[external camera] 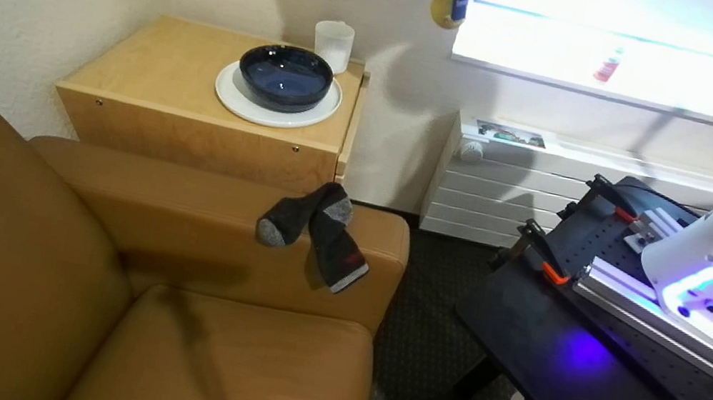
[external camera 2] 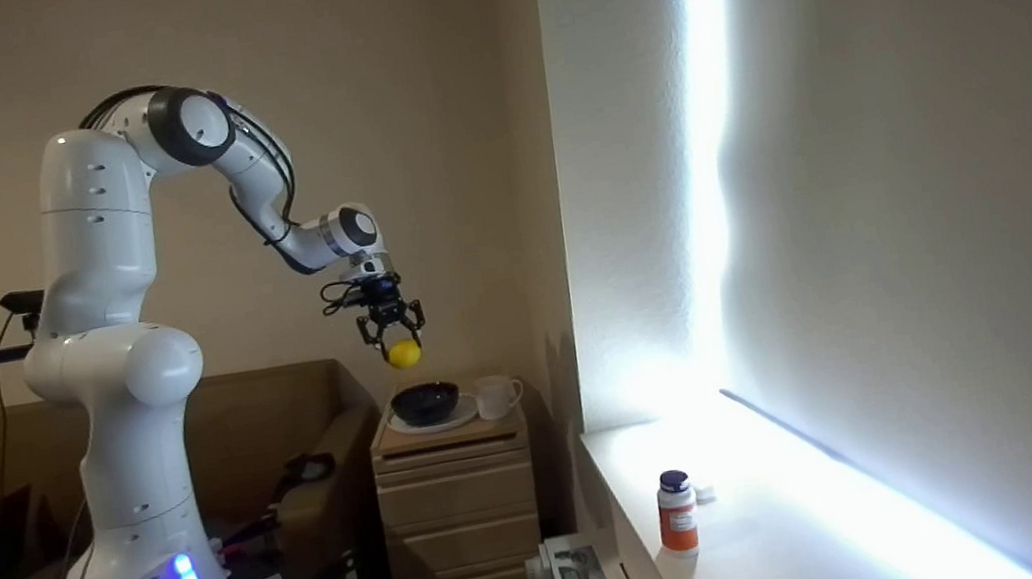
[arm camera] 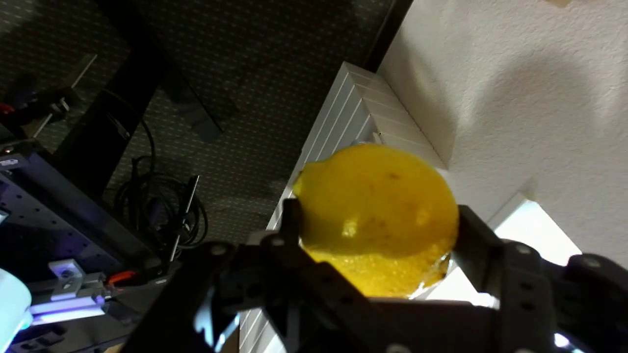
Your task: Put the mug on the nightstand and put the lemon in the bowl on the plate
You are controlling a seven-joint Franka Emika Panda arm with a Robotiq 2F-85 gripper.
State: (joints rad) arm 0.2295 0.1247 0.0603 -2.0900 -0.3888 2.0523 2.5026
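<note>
My gripper (external camera 2: 401, 338) is shut on the yellow lemon (external camera 2: 404, 354), held in the air above and to one side of the nightstand (external camera: 140, 62). In the wrist view the lemon (arm camera: 373, 196) sits between both fingers. In an exterior view the lemon (external camera: 443, 8) is near the top edge, right of the nightstand. The dark blue bowl (external camera: 284, 76) sits on the white plate (external camera: 226, 95) on the nightstand, and its visible inside holds nothing. The white mug (external camera: 333, 44) stands upright on the nightstand beside the plate, near its back corner. Bowl, plate and mug are outside the wrist view.
A brown sofa (external camera: 219, 199) with dark socks (external camera: 335, 240) on its arm stands in front of the nightstand. A white radiator (external camera: 494, 201) and a windowsill (external camera: 532, 59) with a bottle (external camera 2: 678, 514) are beside it. The robot base stands on a black table (external camera: 539, 361).
</note>
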